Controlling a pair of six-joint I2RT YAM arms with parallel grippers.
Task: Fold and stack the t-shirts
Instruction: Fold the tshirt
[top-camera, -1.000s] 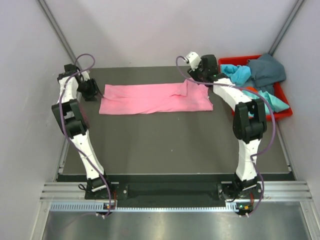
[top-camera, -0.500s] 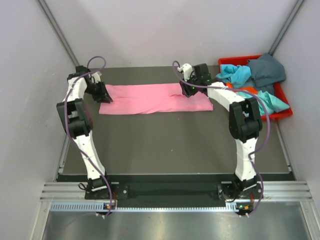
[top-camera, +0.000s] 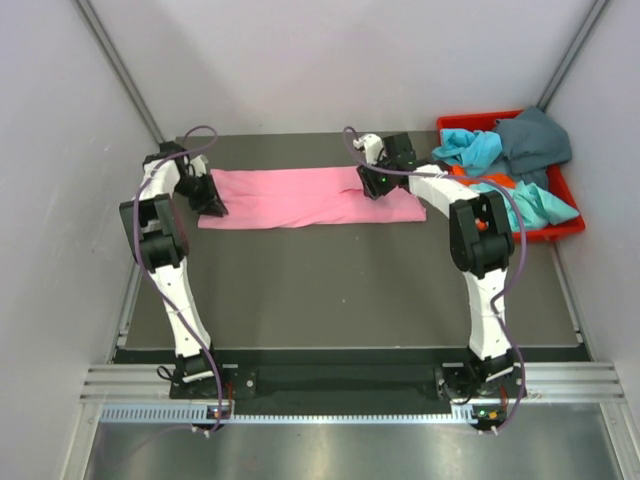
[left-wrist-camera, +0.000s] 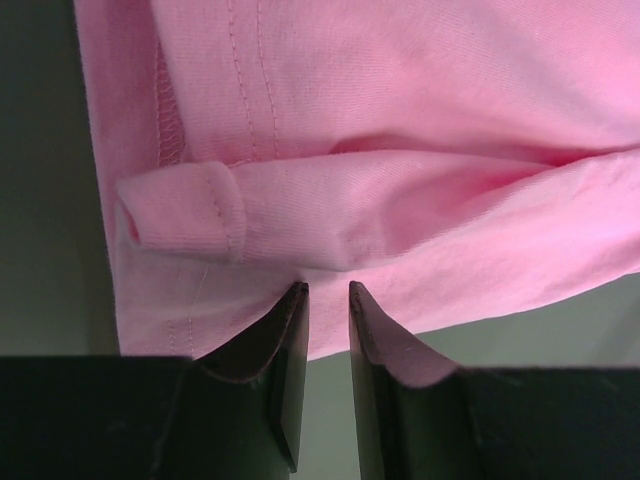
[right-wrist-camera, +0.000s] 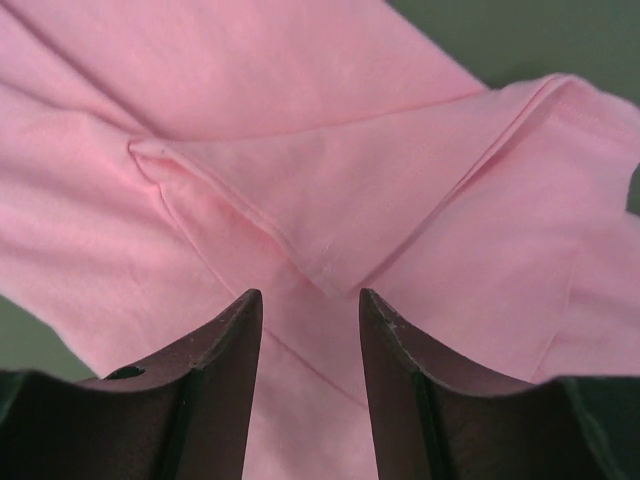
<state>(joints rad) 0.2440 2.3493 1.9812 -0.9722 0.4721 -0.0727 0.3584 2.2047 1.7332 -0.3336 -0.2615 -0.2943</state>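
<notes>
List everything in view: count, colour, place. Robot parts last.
bright pink cloth t-shirt: one, pink, spread flat on table's far half
turquoise cloth t-shirts: count unclear, turquoise, heaped in bin
dark teal-grey cloth t-shirt: one, teal-grey, atop heap
orange cloth: sliver, orange, within heap
red plastic bin: one, red, far right corner
dark grey table: one, grey, under everything
left gripper: one, black, jaws narrow at pink shirt's left end
right gripper: one, black, jaws apart over its right part

One t-shirt (top-camera: 300, 197) lies on the table (top-camera: 330, 290), left of the bin (top-camera: 560, 232).
</notes>
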